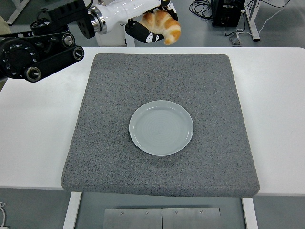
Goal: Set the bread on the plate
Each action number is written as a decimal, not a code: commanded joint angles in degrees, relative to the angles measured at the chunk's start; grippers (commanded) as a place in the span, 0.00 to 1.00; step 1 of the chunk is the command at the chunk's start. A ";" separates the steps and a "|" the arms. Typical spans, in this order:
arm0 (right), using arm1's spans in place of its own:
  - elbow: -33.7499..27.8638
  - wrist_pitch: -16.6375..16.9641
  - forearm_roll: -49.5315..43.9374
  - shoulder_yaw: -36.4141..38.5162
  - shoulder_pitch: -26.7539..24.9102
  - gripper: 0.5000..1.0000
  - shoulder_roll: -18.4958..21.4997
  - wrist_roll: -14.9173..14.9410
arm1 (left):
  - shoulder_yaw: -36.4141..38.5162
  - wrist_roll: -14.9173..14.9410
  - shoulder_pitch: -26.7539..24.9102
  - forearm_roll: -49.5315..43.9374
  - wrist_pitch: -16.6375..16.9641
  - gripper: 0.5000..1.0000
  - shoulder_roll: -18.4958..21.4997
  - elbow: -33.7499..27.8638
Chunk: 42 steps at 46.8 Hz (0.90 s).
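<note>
White bench [38,138] is running across the middle of your view, and it is carrying a grey felt mat [114,86]. Near the mat's middle, a pale plate [161,127] is sitting bare. Farther back, your left robot hand [147,24] is reaching in from the upper left and gripping the bread [164,25], a golden croissant, above the mat's far edge. You are seeing its long axis lying left to right, with the right tip curving downward toward the mat.
</note>
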 commanded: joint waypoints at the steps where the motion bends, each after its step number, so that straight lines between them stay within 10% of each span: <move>1: 0.08 0.00 0.00 0.00 -0.01 1.00 0.00 0.01 | -0.01 -0.08 -0.07 0.11 0.09 0.00 -1.66 -0.01; 42: -0.01 0.00 0.00 0.00 -0.01 1.00 0.00 0.00 | 4.91 -0.87 -1.83 2.04 0.44 0.00 -11.24 -4.49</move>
